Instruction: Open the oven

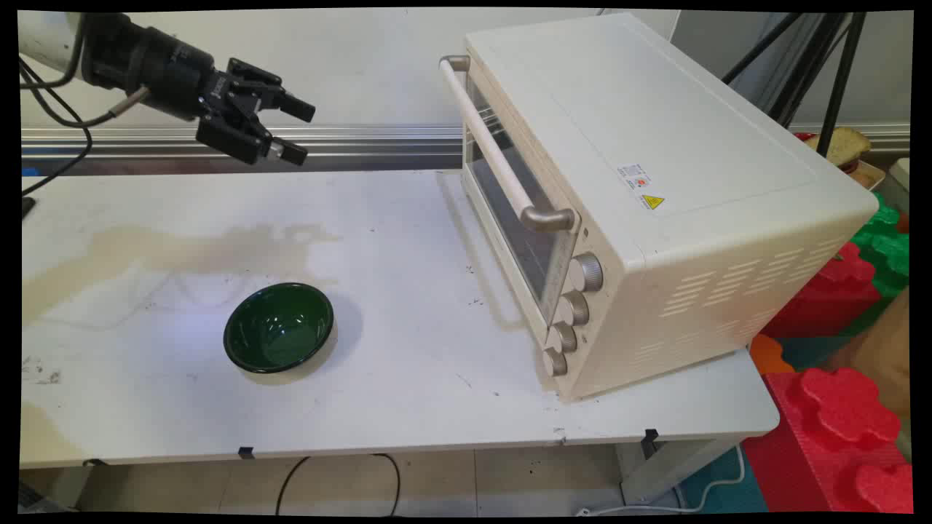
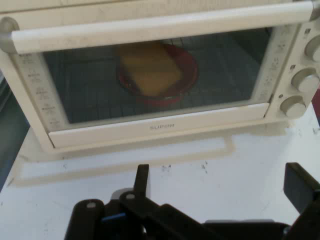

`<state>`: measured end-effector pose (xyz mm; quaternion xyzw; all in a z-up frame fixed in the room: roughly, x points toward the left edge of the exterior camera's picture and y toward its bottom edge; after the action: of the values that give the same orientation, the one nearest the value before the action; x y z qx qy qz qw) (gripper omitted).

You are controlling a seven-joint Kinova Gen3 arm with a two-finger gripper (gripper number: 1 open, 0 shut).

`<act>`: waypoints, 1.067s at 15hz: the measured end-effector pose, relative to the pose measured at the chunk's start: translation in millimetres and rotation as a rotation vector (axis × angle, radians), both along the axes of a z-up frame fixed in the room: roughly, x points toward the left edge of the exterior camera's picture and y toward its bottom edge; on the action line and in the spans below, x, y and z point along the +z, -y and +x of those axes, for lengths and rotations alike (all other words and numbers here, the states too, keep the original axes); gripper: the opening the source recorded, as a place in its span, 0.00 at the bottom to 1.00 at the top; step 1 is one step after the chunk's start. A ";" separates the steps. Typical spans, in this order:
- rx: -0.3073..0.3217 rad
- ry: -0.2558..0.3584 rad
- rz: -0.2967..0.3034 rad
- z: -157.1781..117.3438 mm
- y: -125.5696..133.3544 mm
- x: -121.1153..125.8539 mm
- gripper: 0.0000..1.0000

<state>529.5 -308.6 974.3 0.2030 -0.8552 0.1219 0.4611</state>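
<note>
The pincer (image 1: 297, 131) hangs high over the table's (image 1: 408, 306) far left, jaws spread wide, holding nothing, aimed straight at the toaster oven (image 1: 655, 196) well off to its right. Door shut; the handle bar (image 2: 160, 29) runs crosswise to the pincer's line. Behind the glass sits toast (image 2: 151, 74) on a red plate (image 2: 187, 82). A green bowl (image 1: 279, 327) rests below, well apart.

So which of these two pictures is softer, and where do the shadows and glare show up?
Hand view: softer overall, the oven door glass dim, the reddish plate with a yellow slab behind it hazy. Main view: sharper; the green bowl shows glossy highlights and casts a soft shadow to its right on the table; the open gripper hangs high.
</note>
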 end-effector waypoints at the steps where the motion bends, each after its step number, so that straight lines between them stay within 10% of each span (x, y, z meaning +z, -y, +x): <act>1: 0.005 -0.010 0.000 0.6 0.3 2.8 1.00; 16: 0.010 -0.146 -0.065 -50.2 40.1 40.6 1.00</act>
<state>479.3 -348.7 1014.9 0.2003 -0.8137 0.1368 0.5282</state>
